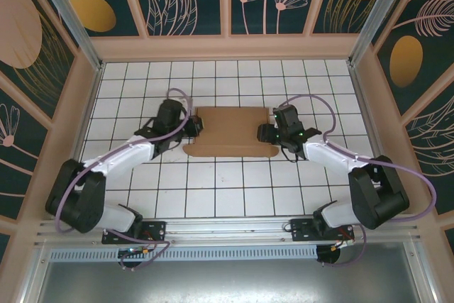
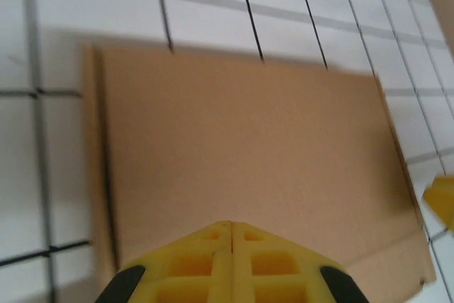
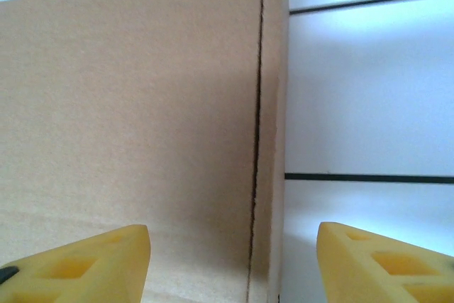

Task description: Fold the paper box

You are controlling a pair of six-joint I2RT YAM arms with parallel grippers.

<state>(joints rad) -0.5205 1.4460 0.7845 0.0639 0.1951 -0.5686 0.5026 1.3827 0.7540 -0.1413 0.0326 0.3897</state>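
Paper box [image 1: 230,131], flat plain brown cardboard, crease along one edge

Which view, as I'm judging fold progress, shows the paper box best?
The top external view: the paper box lies flat there with nearly its whole outline visible. The left wrist view gives a blurred panel beyond the shut left claw. The right wrist view gives one creased edge between the fingers of the open right claw.

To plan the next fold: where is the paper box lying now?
In the top view the paper box lies flat on the white gridded table, between the left gripper and the right gripper.
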